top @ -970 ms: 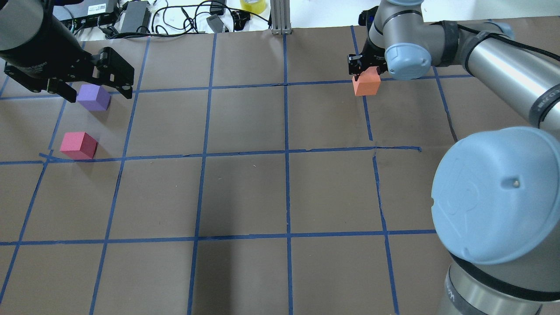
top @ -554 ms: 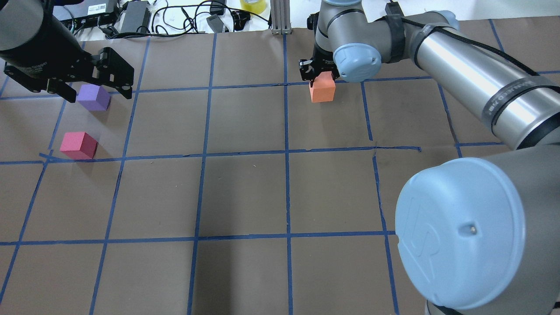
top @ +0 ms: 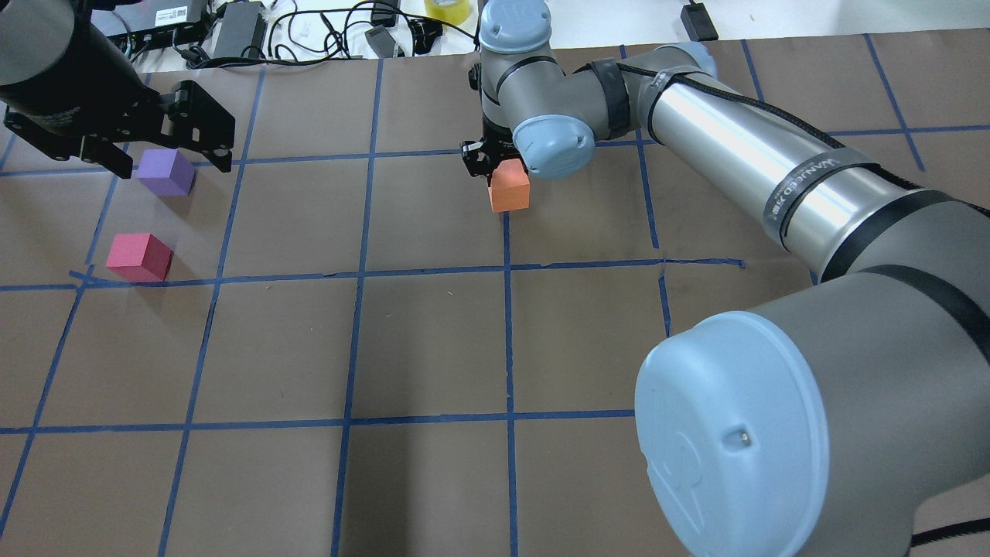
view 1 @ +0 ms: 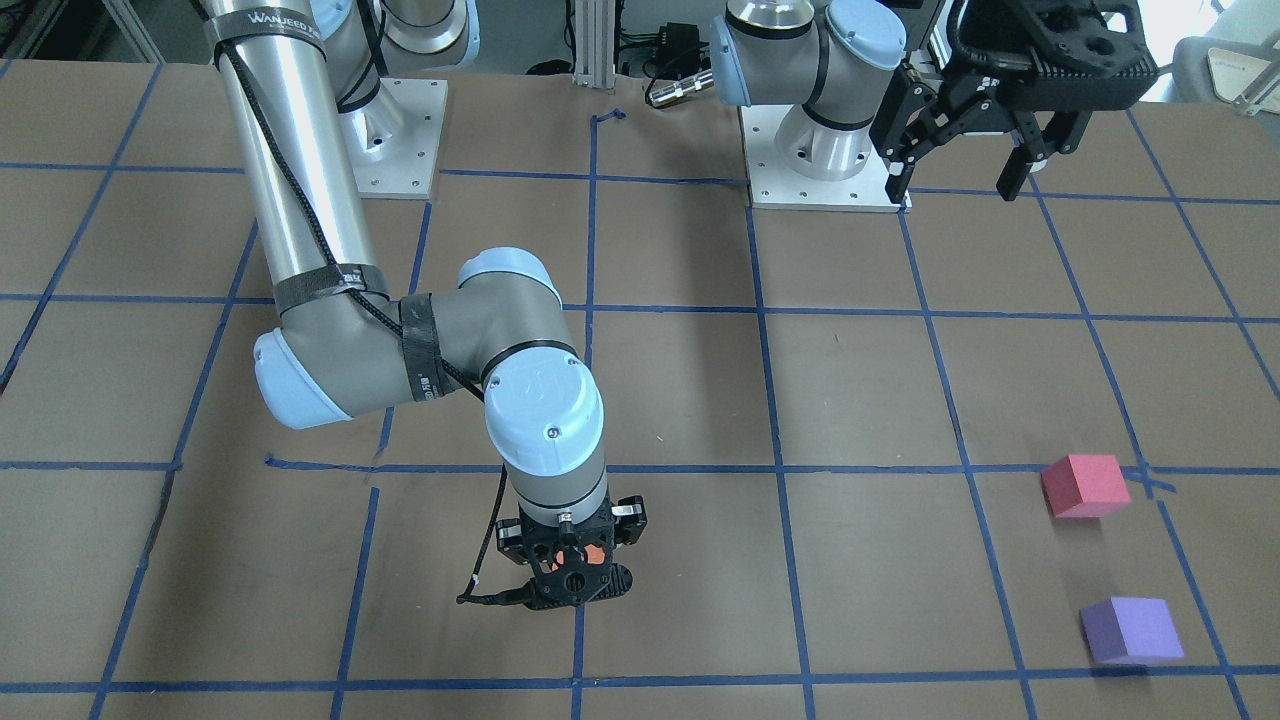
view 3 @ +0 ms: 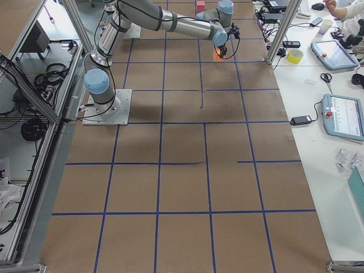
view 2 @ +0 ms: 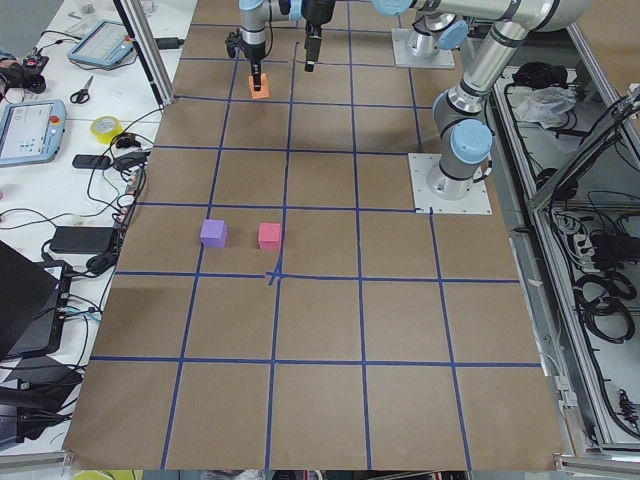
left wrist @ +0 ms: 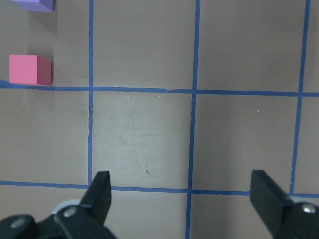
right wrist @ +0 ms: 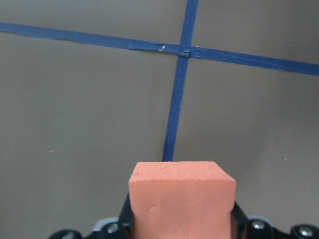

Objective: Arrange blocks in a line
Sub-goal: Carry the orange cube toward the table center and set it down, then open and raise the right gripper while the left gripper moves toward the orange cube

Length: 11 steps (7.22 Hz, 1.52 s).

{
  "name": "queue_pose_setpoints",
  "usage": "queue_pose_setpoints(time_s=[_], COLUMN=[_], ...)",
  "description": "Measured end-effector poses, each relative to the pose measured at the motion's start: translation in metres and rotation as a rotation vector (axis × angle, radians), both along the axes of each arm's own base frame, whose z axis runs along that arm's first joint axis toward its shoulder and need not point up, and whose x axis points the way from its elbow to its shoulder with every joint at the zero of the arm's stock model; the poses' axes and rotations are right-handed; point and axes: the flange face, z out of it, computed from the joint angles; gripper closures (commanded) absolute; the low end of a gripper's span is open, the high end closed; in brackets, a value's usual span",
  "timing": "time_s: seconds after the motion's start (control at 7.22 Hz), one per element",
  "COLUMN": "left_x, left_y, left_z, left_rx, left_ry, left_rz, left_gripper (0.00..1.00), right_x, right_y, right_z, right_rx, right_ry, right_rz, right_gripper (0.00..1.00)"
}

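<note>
My right gripper [top: 495, 166] is shut on the orange block [top: 510, 188] and holds it above the table near a blue tape crossing at the far middle; the block fills the bottom of the right wrist view [right wrist: 182, 199]. The purple block [top: 165, 172] and the pinkish-red block [top: 139, 257] sit on the table at the far left, a little apart; both show in the front view, purple [view 1: 1131, 630] and pinkish-red [view 1: 1085, 485]. My left gripper [top: 158, 147] is open and empty, raised high near them; its fingers [left wrist: 99, 191] show wide apart.
The table is brown paper with a grid of blue tape lines [top: 506, 309]. Cables, power bricks and a yellow tape roll [top: 447, 8] lie beyond the far edge. The right arm's big elbow [top: 735, 449] fills the near right of the overhead view.
My right arm has carried the orange block leftward, from the far right toward the table's far middle. The left gripper and the purple and pinkish-red blocks have stayed put.
</note>
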Motion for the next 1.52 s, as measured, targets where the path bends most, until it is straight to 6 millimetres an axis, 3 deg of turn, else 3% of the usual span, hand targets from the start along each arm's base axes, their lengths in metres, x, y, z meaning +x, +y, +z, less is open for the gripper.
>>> queue_pose_setpoints(time_s=[0.14,0.42,0.55,0.69,0.83,1.25,1.52], left_x=[0.0,0.001,0.002,0.002,0.002,-0.005,-0.006], left_y=[0.0,-0.006,-0.011,-0.016,-0.02,-0.031,-0.039], left_z=[0.001,-0.004,-0.011,-0.017,-0.022,-0.035,-0.046], left_rx=[-0.002,0.011,0.024,0.033,0.043,0.065,0.078], left_ry=[-0.002,-0.005,-0.001,0.008,0.016,0.105,0.125], left_rz=[-0.001,-0.007,-0.004,-0.002,-0.003,-0.009,-0.019], left_gripper=[0.0,0.0,0.0,0.0,0.0,0.0,0.0], right_x=[0.007,0.021,0.028,0.033,0.038,0.043,0.028], right_y=[0.001,0.004,0.004,0.004,0.005,0.009,0.01], right_z=[-0.006,-0.018,-0.02,-0.022,-0.026,-0.019,0.023], right_rx=[0.005,0.024,0.031,0.036,0.042,0.033,0.01], right_ry=[0.0,-0.014,-0.033,-0.042,-0.044,-0.041,-0.049], right_rz=[0.004,-0.011,-0.027,-0.034,-0.033,-0.039,-0.072], right_gripper=[0.74,0.73,0.62,0.2,0.0,0.0,0.0])
